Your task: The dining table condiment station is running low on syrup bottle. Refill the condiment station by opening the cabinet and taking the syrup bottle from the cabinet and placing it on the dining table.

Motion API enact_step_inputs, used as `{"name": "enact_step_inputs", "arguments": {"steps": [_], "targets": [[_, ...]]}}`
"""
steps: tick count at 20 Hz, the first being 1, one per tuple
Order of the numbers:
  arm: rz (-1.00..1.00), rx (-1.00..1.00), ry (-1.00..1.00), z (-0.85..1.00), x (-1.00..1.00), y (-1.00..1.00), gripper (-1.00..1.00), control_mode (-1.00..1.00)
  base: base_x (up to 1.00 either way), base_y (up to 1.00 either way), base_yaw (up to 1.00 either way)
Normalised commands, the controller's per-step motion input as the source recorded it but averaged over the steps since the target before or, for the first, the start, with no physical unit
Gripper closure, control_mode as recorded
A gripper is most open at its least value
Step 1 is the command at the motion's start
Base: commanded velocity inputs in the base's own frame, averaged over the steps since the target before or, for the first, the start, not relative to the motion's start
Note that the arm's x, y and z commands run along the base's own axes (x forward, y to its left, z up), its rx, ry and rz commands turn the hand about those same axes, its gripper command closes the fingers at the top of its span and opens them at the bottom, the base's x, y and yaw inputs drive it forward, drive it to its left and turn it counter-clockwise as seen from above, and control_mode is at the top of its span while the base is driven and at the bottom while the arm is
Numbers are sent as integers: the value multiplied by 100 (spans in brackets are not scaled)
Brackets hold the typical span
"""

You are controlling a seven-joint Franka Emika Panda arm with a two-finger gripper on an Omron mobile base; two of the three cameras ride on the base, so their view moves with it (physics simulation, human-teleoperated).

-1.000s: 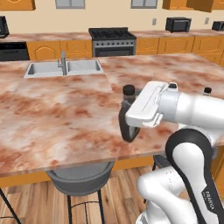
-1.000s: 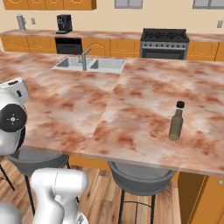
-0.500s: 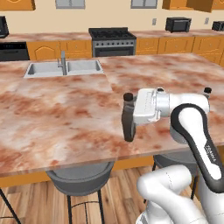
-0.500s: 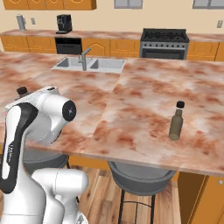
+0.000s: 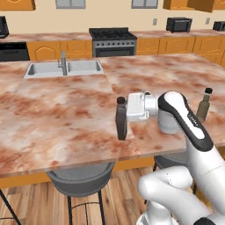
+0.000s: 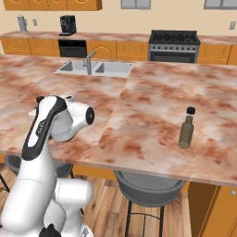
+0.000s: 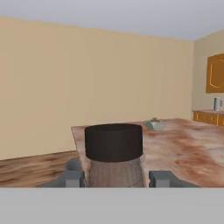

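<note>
My gripper (image 5: 121, 117) reaches sideways from the arm and is shut on the syrup bottle (image 5: 121, 125), a slim dark bottle with a black cap. The bottle stands upright, its base at or just above the marbled top of the dining table (image 5: 61, 127) near the front edge. In the hand view the black cap (image 7: 113, 142) sits between the two fingertips (image 7: 73, 177), with the dining table (image 7: 188, 146) stretching beyond. From the right base view my arm hides the bottle over the dining table (image 6: 152, 106). Orange wall cabinets (image 6: 51, 4) hang on the far wall; I cannot tell which is the cabinet.
An olive-green bottle (image 5: 203, 105) (image 6: 186, 132) stands on the table to the right of my arm. A steel sink (image 5: 63, 68) with tap is set into the far left. Stools (image 5: 81, 180) stand under the front edge. A stove (image 5: 113, 41) is behind.
The hand has carried the bottle slightly left. The arm has swung into the right base view.
</note>
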Motion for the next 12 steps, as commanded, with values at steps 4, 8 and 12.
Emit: {"name": "enact_step_inputs", "arguments": {"steps": [4,8,12], "targets": [[1,0,5,-70,83,3,100,-100,0,0,0],[1,0,0,-70,69,6,100,-100,0,0,0],[0,-1,-5,-49,36,6,100,-100,0,0,0]]}}
